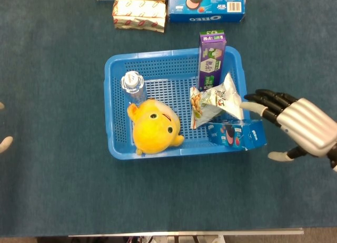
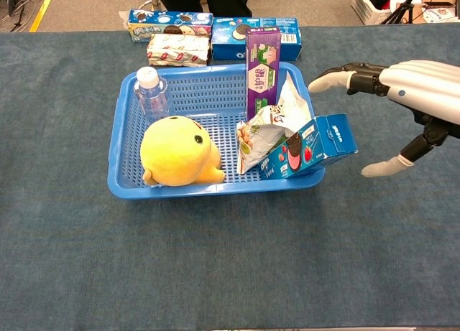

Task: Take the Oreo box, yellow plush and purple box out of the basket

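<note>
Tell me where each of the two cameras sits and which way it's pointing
Head view: high above the table, looking almost straight down on the blue basket; the right hand shows at right, left hand fingertips at the left edge.
Chest view: lower, looking forward and down across the table; only the right hand shows.
Both share the basket, yellow plush, purple box and Oreo box.

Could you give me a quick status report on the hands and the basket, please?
Right hand open beside Oreo box, not touching. Left hand barely in view. Oreo box, plush, purple box all in basket. Snack bag leans against Oreo box.
</note>
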Tool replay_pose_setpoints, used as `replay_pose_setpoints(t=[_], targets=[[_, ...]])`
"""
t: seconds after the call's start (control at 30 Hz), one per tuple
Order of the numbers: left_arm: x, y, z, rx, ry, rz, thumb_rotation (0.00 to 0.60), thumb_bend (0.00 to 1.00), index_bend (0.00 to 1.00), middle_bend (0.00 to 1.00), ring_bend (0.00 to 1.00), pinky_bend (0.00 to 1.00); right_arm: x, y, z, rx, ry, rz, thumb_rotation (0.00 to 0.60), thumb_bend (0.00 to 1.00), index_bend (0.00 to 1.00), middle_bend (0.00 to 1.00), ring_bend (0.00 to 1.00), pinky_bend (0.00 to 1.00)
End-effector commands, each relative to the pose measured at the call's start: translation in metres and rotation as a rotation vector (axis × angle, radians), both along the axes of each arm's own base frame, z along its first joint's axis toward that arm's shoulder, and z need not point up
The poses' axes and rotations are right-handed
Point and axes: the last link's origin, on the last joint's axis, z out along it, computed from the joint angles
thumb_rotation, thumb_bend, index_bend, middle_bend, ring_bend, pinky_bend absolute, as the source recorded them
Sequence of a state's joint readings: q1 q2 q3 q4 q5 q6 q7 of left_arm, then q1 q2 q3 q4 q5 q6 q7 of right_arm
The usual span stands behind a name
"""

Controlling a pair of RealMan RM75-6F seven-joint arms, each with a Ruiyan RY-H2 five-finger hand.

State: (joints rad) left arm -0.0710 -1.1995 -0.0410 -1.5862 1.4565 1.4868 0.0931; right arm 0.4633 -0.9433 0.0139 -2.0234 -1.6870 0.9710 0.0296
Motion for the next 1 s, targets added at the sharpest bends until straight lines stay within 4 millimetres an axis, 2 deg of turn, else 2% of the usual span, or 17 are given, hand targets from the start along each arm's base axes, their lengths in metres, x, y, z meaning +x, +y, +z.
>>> replay_pose_setpoints(t=[0.03, 0.27, 0.53, 0.83, 1.0], targets=[[-0.001, -0.001, 0.000, 0.001, -0.002, 0.001, 0.600, 0.01, 0.35, 0.33, 0.16, 0.15, -0.001, -0.001, -0.007, 0.009, -0.007, -0.003, 0.600, 0.00, 0.13, 0.11, 0.07, 0.20], [-0.003, -0.002, 0.000, 0.001, -0.007, 0.006, 0.600, 0.01, 0.35, 0.33, 0.16, 0.15, -0.003, -0.002, -0.018, 0.007, -0.030, -0.009, 0.600, 0.00, 0.13, 0.12, 0.07, 0.20], [-0.004, -0.003, -0.001, -0.002, -0.012, 0.009, 0.600, 0.01, 0.35, 0.33, 0.16, 0.15, -0.008, -0.004, -0.024, -0.011, -0.056, -0.022, 0.600, 0.00, 0.14, 0.23, 0.10, 0.20], [-0.005, -0.004, -0.002, -0.003, -0.015, 0.012, 0.600, 0.01, 0.35, 0.33, 0.16, 0.15, -0.014, -0.007, -0.031, -0.020, -0.078, -0.044, 0.600, 0.00, 0.28, 0.36, 0.23, 0.21], [-0.006, -0.005, -0.002, -0.004, -0.019, 0.015, 0.600, 0.01, 0.35, 0.33, 0.16, 0.15, -0.017, -0.008, -0.037, -0.027, -0.102, -0.056, 0.600, 0.00, 0.31, 0.39, 0.26, 0.21]])
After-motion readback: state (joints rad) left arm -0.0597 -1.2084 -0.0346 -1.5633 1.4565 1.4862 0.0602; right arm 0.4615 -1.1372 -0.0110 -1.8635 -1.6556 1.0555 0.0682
